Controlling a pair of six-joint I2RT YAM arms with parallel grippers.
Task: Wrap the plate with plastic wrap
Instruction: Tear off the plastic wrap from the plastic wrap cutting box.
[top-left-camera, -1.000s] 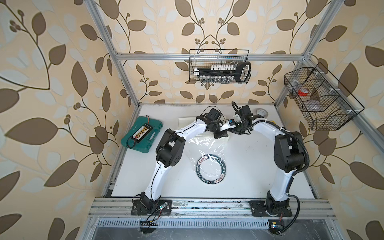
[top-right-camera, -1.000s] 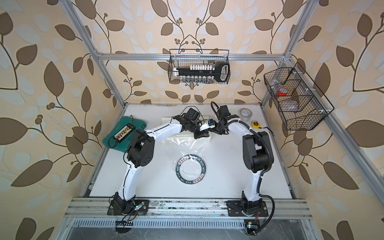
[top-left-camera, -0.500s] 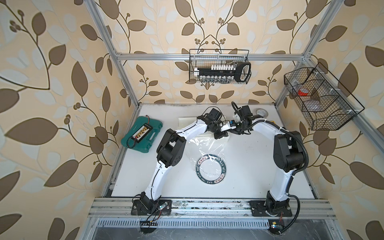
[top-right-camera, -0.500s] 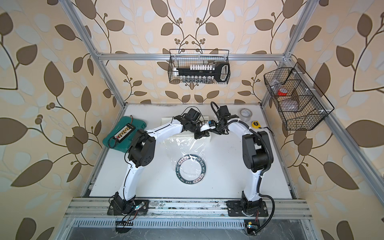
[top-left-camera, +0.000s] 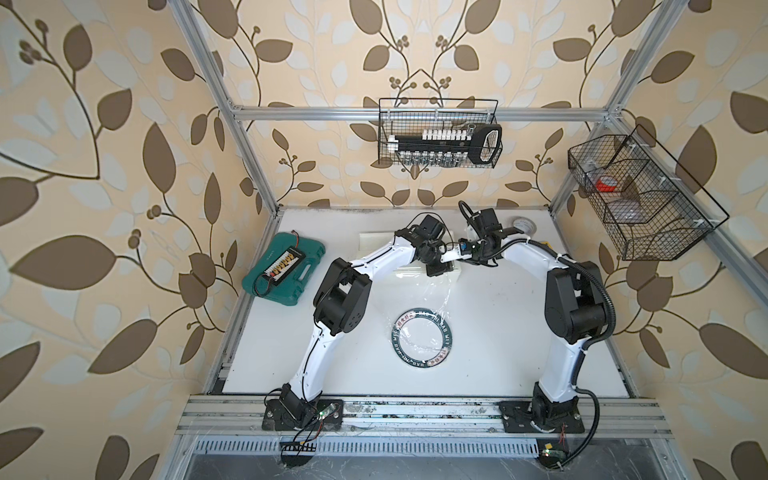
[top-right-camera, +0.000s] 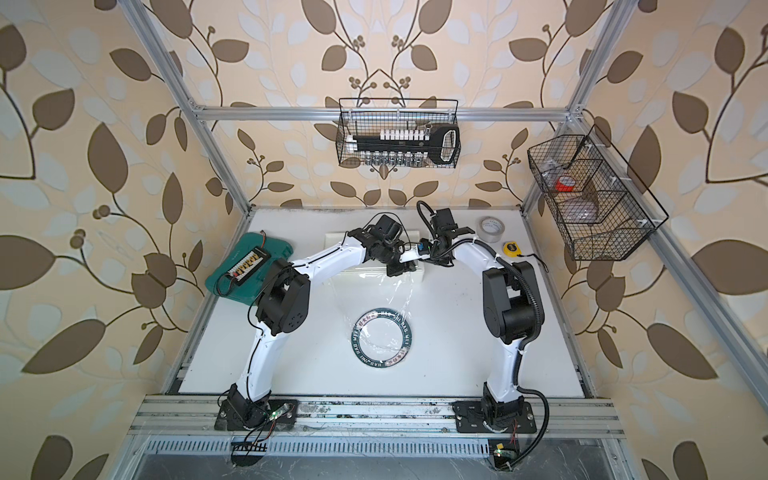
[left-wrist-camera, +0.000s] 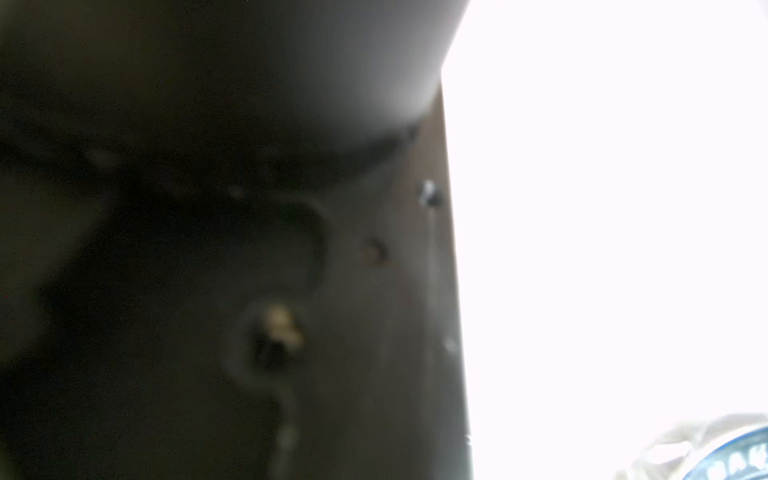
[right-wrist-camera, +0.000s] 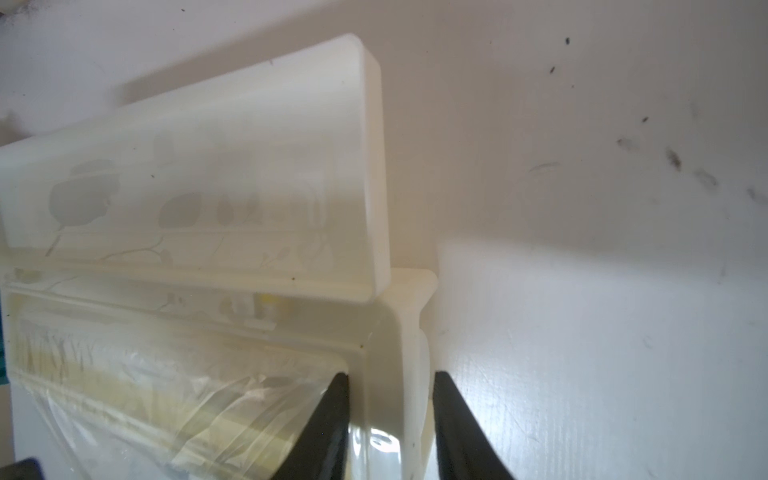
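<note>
In both top views the plate (top-left-camera: 423, 336) (top-right-camera: 381, 337) lies mid-table, dark rim and white centre, under crinkled plastic wrap (top-left-camera: 419, 295) (top-right-camera: 374, 297). The film runs back to the white dispenser box (top-left-camera: 374, 243) (top-right-camera: 338, 241), which the arms partly hide. My left gripper (top-left-camera: 436, 269) (top-right-camera: 395, 270) sits at the box's front edge. Its wrist view is dark and blurred, showing only the plate's rim (left-wrist-camera: 739, 461). In the right wrist view the box (right-wrist-camera: 208, 187) stands lid-open over the film roll (right-wrist-camera: 145, 395). My right gripper (right-wrist-camera: 390, 415) (top-left-camera: 459, 259) has its fingers (right-wrist-camera: 328, 424) part open astride the box's end wall.
A green case (top-left-camera: 284, 268) carrying a black board lies at the left table edge. A grey tape roll (top-right-camera: 492, 226) and a yellow tape measure (top-right-camera: 510, 248) sit at the back right. Wire baskets hang on the back wall (top-left-camera: 440, 137) and the right wall (top-left-camera: 636, 199).
Both arms hold their places at the dispenser box with only slight shifts. The film and the plate lie as before.
</note>
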